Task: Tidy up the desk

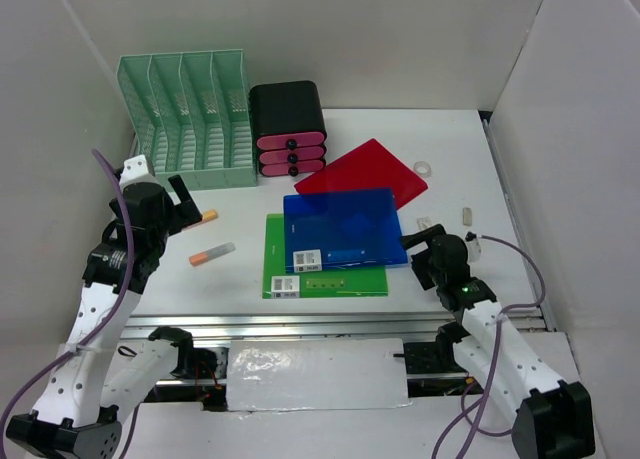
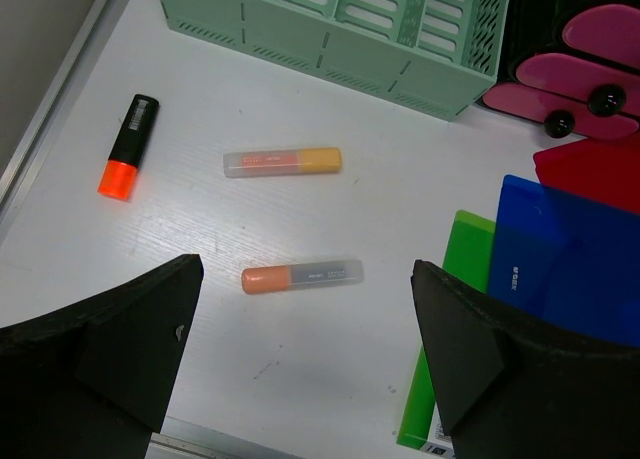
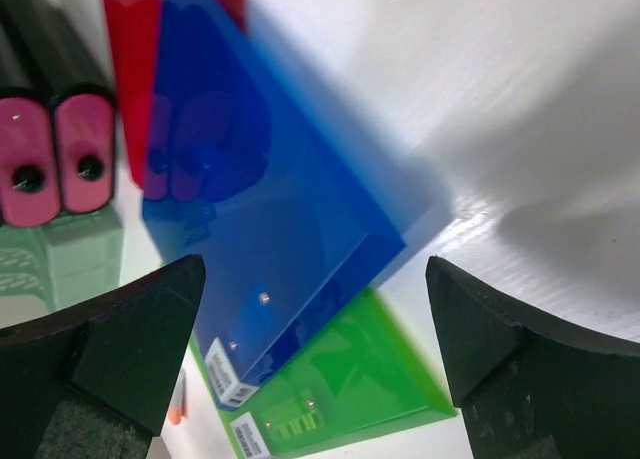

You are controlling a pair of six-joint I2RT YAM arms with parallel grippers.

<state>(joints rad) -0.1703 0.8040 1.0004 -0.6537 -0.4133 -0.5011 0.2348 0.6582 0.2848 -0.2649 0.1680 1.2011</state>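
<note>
On the desk (image 1: 450, 159), blue folder (image 1: 345, 224) half-hides green folder (image 1: 335, 280); left gripper (image 2: 305, 324) and right gripper (image 3: 315, 324) gape empty.

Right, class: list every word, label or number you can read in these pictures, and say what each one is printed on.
No text reads clearly.
Small white print on the blue folder: too small to read.
Labels on the orange pen, the yellow pen and the black marker: blurred.
Printed codes on the white stickers: too small to read.
</note>
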